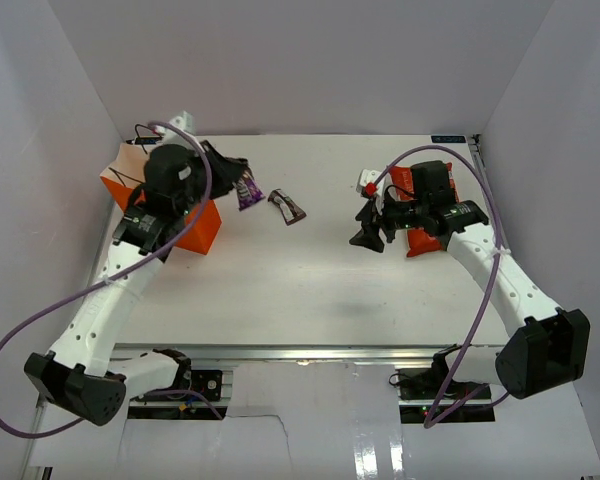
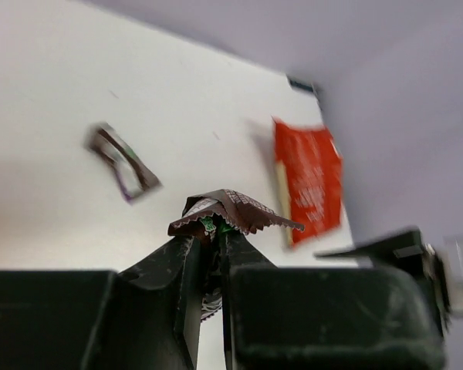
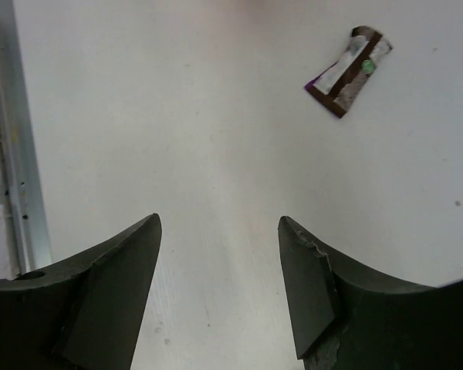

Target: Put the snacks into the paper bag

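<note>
Count in view: 1 paper bag, 2 dark purple-brown wrappers, 1 red-orange crisp packet. No other snacks are visible.

Paper bag (image 1: pixel 198 228): bright orange, standing at the far left of the table (image 1: pixel 310 290). The left arm lies across its mouth, so I cannot tell what is inside.

Left gripper (image 1: pixel 238 180): just right of the bag, above the table, jaws clenched on wrapper no. 1 (image 1: pixel 247 190). In the left wrist view, the crimped end of this wrapper fans out above the fingertips.

Wrapper no. 2 (image 1: pixel 288 207): lies loose on the table just right of the held wrapper, not touching it and well apart from the bag.

Right gripper (image 1: pixel 370 225): right of centre, jaws spread wide with nothing between them and bare table below.

Crisp packet (image 1: pixel 420 242): flat on the table at the far right, partly under the right arm and well apart from the bag.
</note>
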